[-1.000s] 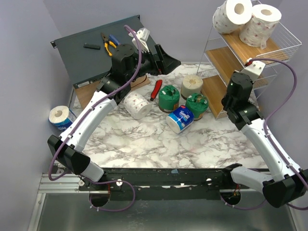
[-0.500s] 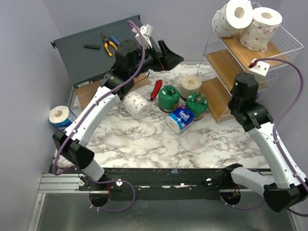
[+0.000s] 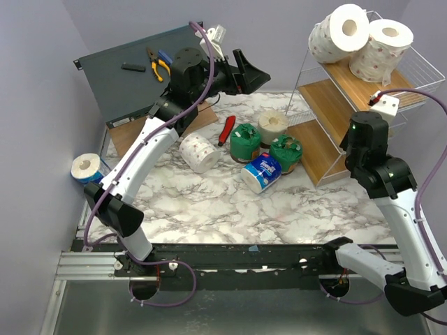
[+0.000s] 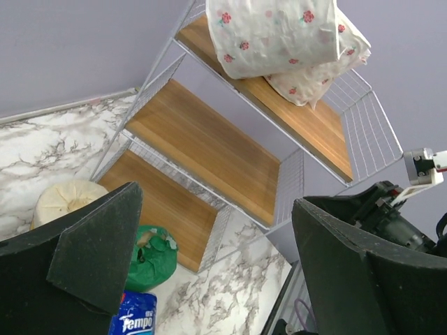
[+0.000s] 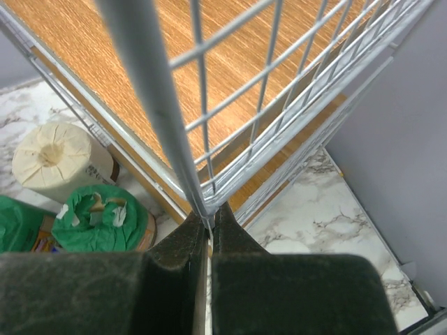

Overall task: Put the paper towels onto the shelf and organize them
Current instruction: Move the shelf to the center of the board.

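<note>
At the far right of the marble table (image 3: 209,202) stands the shelf (image 3: 328,105), with two speckled rolls (image 3: 339,31) lying side by side on its top tier. The other paper towels are off the shelf. A third speckled roll (image 3: 198,152) lies on the marble near the red-handled tool (image 3: 226,130). Two green rolls (image 3: 245,142) and the cream roll (image 3: 273,127) stand in a cluster just before the bottom tier, and a blue roll (image 3: 261,172) lies on its side just beside them. A second blue roll (image 3: 86,169) sits beyond the table's left edge.

The left gripper (image 3: 257,80) hangs over the back of the table, pointed towards the shelf, its jaws wide apart with nothing between them. The right gripper (image 5: 209,222) is right up against the shelf's wire frame, fingers pressed together, tips at a wire post; whether they pinch it I cannot tell.
</note>
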Robot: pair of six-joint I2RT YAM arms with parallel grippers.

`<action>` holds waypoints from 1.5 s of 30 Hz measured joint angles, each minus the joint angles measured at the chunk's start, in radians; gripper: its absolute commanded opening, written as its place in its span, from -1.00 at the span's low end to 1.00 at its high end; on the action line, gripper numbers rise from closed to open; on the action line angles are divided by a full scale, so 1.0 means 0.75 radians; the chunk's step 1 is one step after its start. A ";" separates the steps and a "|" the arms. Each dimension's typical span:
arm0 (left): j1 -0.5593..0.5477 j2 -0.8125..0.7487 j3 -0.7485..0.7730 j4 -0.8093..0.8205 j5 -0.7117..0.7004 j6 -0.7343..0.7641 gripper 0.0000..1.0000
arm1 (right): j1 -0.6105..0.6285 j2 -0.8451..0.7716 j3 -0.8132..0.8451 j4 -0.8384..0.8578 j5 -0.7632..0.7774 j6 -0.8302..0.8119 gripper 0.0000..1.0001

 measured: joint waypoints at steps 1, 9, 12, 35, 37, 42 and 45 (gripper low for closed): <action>0.000 0.012 0.013 0.001 0.004 0.003 0.87 | 0.000 -0.007 0.007 -0.020 -0.013 0.004 -0.99; 0.000 0.125 0.147 0.022 0.056 0.070 0.97 | 0.000 -0.062 0.039 -0.152 -0.084 0.023 -0.99; 0.000 0.140 0.140 0.096 0.076 0.124 0.97 | 0.000 -0.095 0.039 -0.189 -0.102 0.031 -0.99; -0.200 0.226 -0.003 0.693 0.140 0.980 0.97 | 0.000 -0.239 0.034 -0.328 -0.200 0.039 -0.90; -0.208 0.246 0.022 0.730 0.146 1.028 0.97 | 0.000 -0.247 0.028 -0.326 -0.203 0.041 -0.77; -0.208 0.322 0.099 0.792 0.150 1.119 0.97 | 0.010 -0.282 0.021 -0.302 -0.218 0.104 -0.32; -0.222 0.376 0.164 0.799 0.148 1.167 0.97 | 0.030 -0.315 0.021 -0.281 -0.228 0.137 -0.08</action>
